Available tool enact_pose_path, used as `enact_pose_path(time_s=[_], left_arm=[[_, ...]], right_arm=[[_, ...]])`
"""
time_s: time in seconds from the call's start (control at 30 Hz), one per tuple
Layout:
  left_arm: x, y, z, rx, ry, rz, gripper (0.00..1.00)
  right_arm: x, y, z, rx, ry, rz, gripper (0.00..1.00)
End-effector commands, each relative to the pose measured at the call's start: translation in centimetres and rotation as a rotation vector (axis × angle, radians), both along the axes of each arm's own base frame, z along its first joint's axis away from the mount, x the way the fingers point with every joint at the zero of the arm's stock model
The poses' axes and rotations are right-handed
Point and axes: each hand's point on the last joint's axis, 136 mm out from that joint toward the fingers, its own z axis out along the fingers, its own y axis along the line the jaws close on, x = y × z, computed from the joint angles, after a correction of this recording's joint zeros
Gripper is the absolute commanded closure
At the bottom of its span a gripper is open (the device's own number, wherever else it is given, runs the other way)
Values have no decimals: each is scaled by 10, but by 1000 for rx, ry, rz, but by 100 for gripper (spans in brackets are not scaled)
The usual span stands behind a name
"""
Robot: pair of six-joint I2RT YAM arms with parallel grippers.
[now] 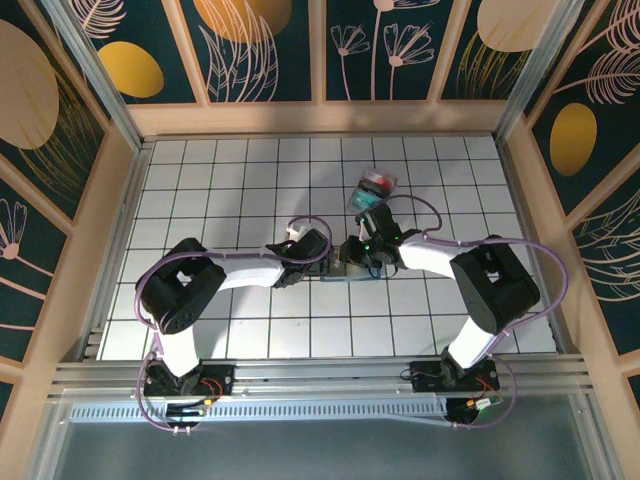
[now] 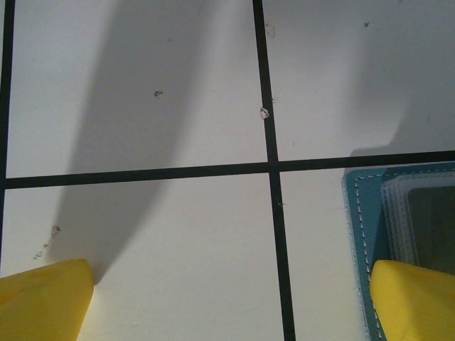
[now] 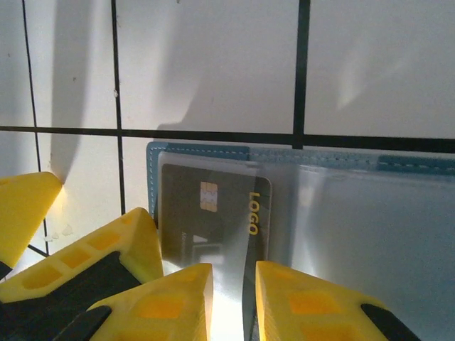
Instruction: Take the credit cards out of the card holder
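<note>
We see a white tiled table (image 1: 230, 180) with black grid lines, walled by a pale wooden frame (image 1: 320, 118) on the far side and both flanks. The small slate-blue soft bifold card holder (image 1: 347, 270) lies opened flat near the table's middle. Bare tiles spread to its left, to its right and toward the near edge, and it is well apart from every wall.

Two white-and-black arms crowd it. The left arm (image 1: 240, 270) comes in from the card holder's left and the right arm (image 1: 450, 260) from its right, their heads nearly meeting above it. Just beyond the card holder, on the far side, stands a clear plastic tray (image 1: 372, 190) with red and teal contents, close to the right arm's wrist.

The left tool (image 2: 231, 277) has its yellow fingers (image 2: 43, 302) spread wide apart, one over bare tile and the other over the card holder's white-stitched edge. We cannot tell whether that one touches. The right tool (image 3: 234, 268) is low over the card holder with only a narrow slit between its fingers, and we cannot tell whether anything is pinched there.

Inside the card holder's clear pocket by the stitched end sits a dark rectangular credit card (image 3: 213, 213) with a gold chip and the yellow word LOGO, its near edge hidden by the right tool. Glare washes out the neighbouring pocket.
</note>
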Motion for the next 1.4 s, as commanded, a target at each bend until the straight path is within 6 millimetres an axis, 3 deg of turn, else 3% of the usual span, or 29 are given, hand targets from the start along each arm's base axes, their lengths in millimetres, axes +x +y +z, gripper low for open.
enact_pose_path(time_s=[0.0,0.2,0.6,1.37], left_arm=[[-5,6,-9,42,35,3,1],[-7,6,-10,45,37,2,1],[-9,5,-14,46,52,-6,1],[-13,6,-19,61,66,-13,1]], right_arm=[[-7,-3,-6,-4,25,-11,77],[-12,-3,-13,7,45,-14,77],[-9,13,14,148,-10,24,79],[-3,6,19,146,-26,-9,82]])
